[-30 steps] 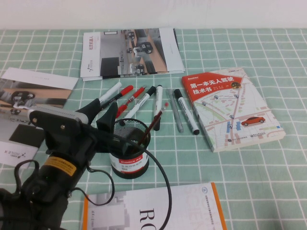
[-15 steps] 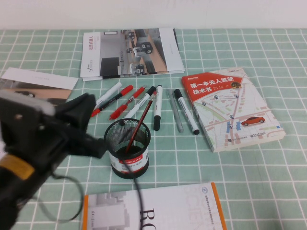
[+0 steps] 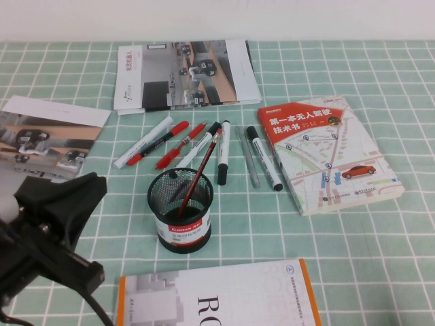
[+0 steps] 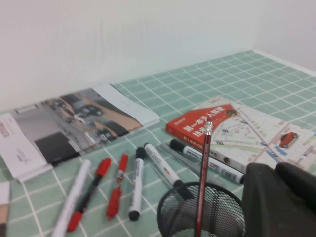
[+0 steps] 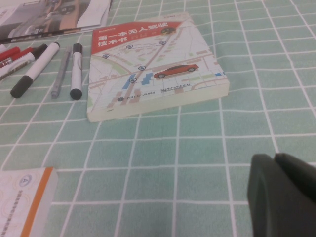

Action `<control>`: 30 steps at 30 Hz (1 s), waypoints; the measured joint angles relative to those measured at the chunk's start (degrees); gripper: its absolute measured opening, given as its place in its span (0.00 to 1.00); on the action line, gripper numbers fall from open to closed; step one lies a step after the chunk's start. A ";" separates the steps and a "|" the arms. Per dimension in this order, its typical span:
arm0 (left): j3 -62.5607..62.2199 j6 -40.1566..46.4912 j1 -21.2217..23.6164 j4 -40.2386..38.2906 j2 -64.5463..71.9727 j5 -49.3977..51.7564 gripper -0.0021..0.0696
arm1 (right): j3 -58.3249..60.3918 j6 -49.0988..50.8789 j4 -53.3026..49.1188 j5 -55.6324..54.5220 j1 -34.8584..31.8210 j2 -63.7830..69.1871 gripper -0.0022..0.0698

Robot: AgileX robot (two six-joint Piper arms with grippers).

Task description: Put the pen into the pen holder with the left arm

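Observation:
The thin dark-red pen (image 3: 197, 173) stands tilted inside the black mesh pen holder (image 3: 181, 219), its top leaning over the far rim. In the left wrist view the pen (image 4: 202, 182) rises from the holder (image 4: 183, 217). My left gripper (image 3: 88, 190) is at the lower left, well left of the holder and clear of it. In its wrist view the left gripper (image 4: 274, 170) has its fingers together and holds nothing. My right gripper (image 5: 275, 158) is shut and empty over bare cloth; it is out of the high view.
Red-capped pens (image 3: 160, 144) and black-capped white markers (image 3: 223, 153) lie in a row behind the holder. A red map book (image 3: 326, 149) lies to the right, brochures (image 3: 183, 73) at the back and left, and an orange-edged book (image 3: 224, 299) at the front.
My left arm has pulled back from the holder toward the lower left. The pen, at the holder's rim beside the gripper a second ago, now stands free in the holder.

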 joint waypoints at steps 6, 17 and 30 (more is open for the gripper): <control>0.00 1.92 0.00 -0.13 0.00 -0.54 0.03 | 0.00 0.00 0.00 0.00 0.00 0.00 0.00; 4.42 5.94 1.78 -0.54 -0.53 -6.09 0.03 | 0.00 0.00 0.00 0.00 0.00 0.00 0.00; 17.44 -8.43 22.79 6.61 -20.98 2.35 0.03 | 0.00 0.00 0.00 0.00 0.00 0.00 0.00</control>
